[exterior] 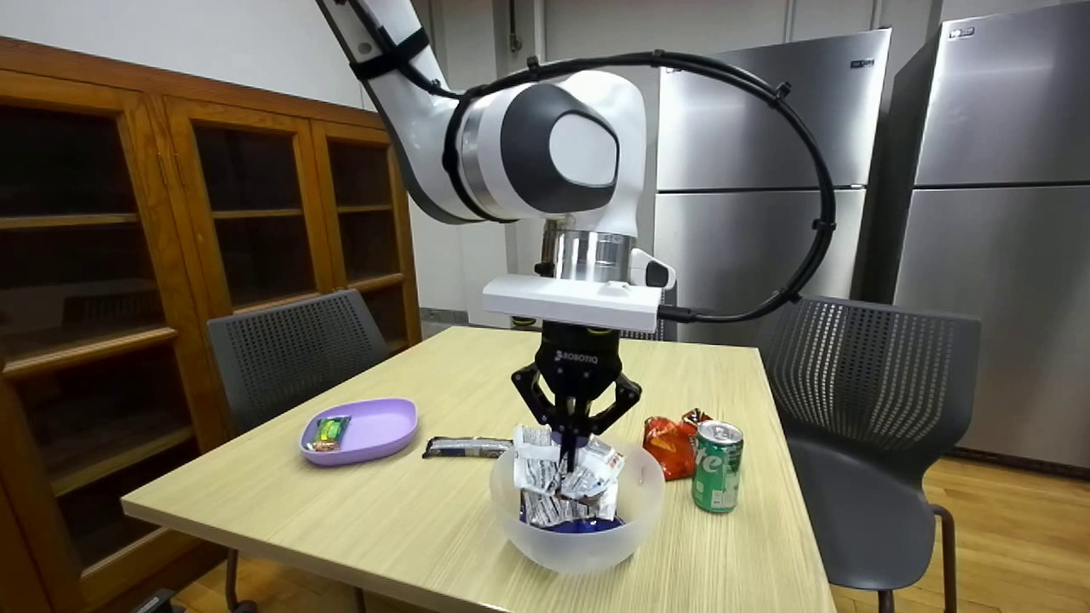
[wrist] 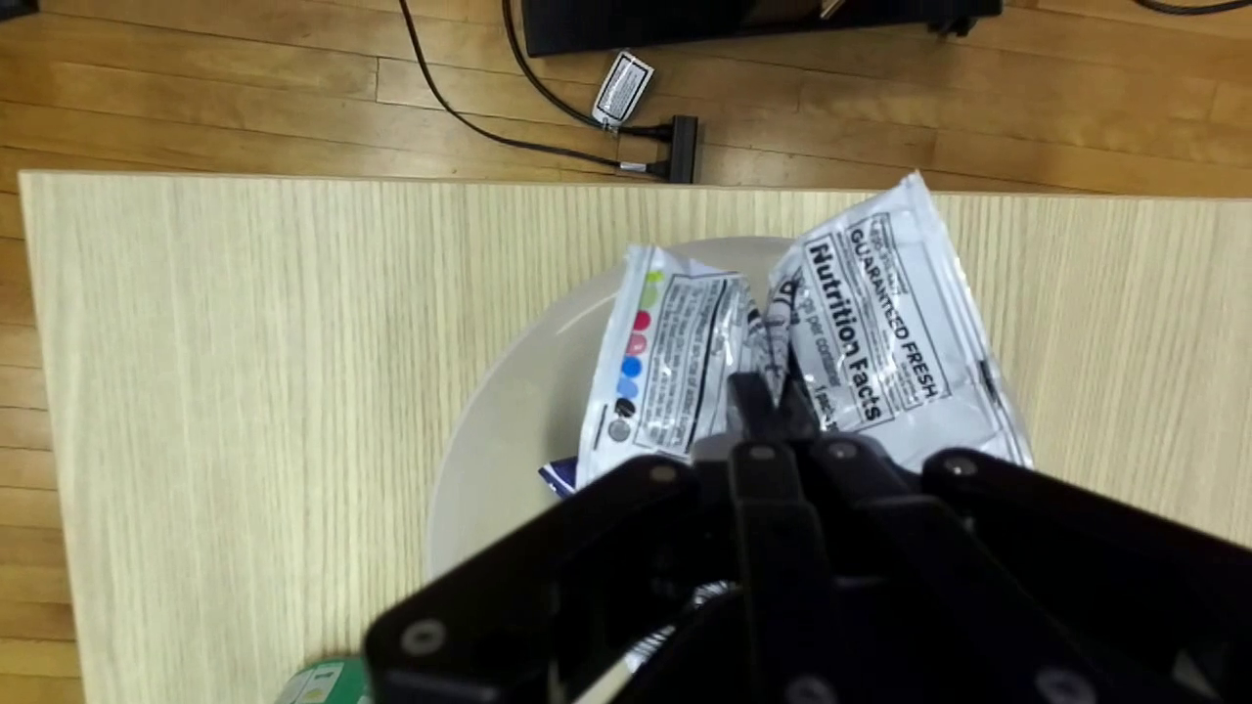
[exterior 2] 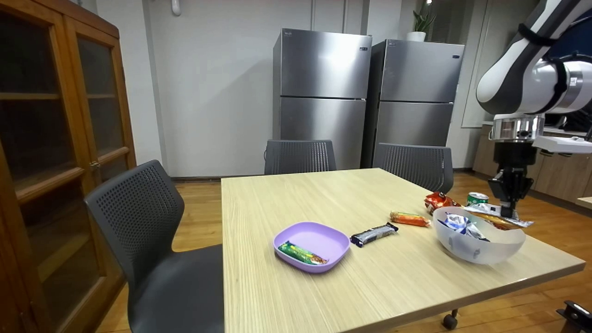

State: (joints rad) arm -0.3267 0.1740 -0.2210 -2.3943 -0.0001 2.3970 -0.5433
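Observation:
My gripper [wrist: 773, 396] points down over a translucent white bowl [exterior: 579, 553], its fingers shut on a silvery-white snack packet [wrist: 885, 323]. The packet is creased along the middle where it is pinched, and its two printed halves spread to either side. An orange-brown face of this packet [exterior 2: 497, 221] shows from below in an exterior view, at about the height of the bowl's rim. Inside the bowl lie other wrappers, among them a blue-and-white packet [exterior 2: 457, 222]; the arm's fingers hide part of them in the wrist view.
Beside the bowl stand a green can [exterior: 717, 468] and a red bag [exterior: 668, 444]. An orange packet [exterior 2: 409, 218] and a dark bar [exterior 2: 373, 234] lie on the table. A purple tray [exterior 2: 330, 231] bears a green packet [exterior 2: 300, 253]. Chairs surround the table.

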